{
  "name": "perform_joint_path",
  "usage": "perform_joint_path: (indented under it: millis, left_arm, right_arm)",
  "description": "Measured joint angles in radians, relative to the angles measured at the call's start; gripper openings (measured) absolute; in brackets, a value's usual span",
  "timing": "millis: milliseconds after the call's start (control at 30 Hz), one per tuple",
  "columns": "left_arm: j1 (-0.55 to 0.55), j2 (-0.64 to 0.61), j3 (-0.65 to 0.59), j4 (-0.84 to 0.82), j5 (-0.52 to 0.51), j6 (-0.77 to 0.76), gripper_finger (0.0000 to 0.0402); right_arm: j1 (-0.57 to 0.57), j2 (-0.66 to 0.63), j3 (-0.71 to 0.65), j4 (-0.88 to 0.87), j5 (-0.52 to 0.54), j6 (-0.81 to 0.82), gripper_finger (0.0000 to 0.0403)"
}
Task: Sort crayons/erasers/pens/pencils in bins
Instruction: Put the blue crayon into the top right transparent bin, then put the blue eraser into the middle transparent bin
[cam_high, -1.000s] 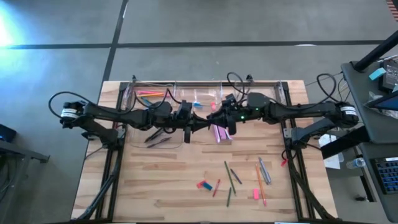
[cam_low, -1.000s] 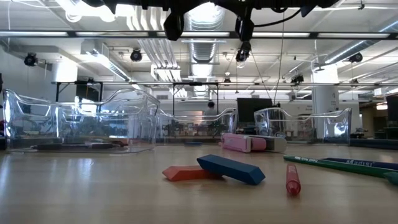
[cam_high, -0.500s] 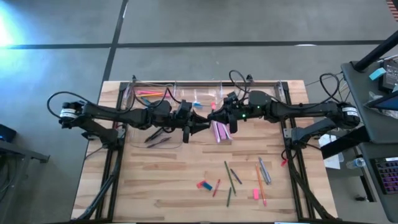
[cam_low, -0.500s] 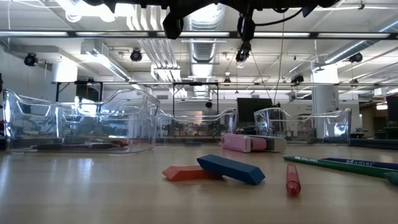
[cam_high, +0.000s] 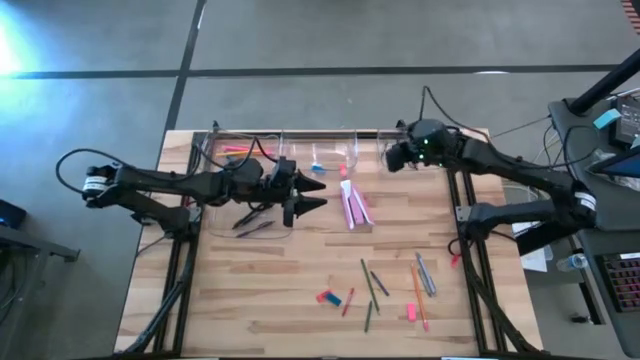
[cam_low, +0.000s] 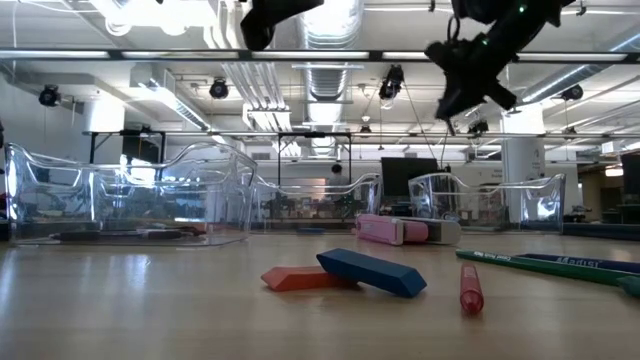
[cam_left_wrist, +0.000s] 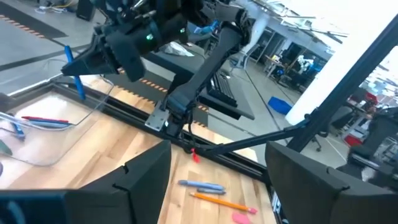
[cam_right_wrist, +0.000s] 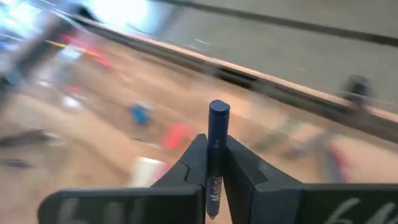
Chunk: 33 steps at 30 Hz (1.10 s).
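The right gripper (cam_right_wrist: 214, 163) pinches a dark blue pencil (cam_right_wrist: 216, 146) upright at the high view's upper centre-right, seemingly to carry it toward the clear bins (cam_high: 330, 158) along the table's far edge, while the left gripper (cam_high: 308, 194) hangs spread and empty beside them.

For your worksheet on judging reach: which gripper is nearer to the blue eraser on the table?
Left. The left gripper hangs above mid-table, well beyond the blue eraser. The right gripper holds a blue stick over the far bins, farther off.
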Motion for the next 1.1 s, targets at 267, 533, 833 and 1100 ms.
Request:
perform_joint_path:
  millis: [267, 533, 833, 1100]
  left_arm:
    - [0.001, 0.004, 0.001, -0.001, -0.003, -0.001, 0.0246]
    - [0.000, 0.004, 0.001, -0.001, -0.003, -0.002, 0.0246]
    - [0.000, 0.004, 0.001, -0.001, -0.003, -0.001, 0.0246]
    - [-0.006, 0.005, 0.001, -0.088, 0.061, 0.008, 0.0246]
  right_arm:
    - [-0.174, 0.031, 0.000, -0.079, 0.006, -0.104, 0.0029]
    - [-0.201, 0.057, 0.000, -0.079, 0.005, -0.211, 0.0138]
    - [-0.200, 0.045, 0.076, -0.196, -0.160, -0.142, 0.0272]
    - [-0.034, -0.007, 0.103, -0.248, -0.351, -0.131, 0.0273]
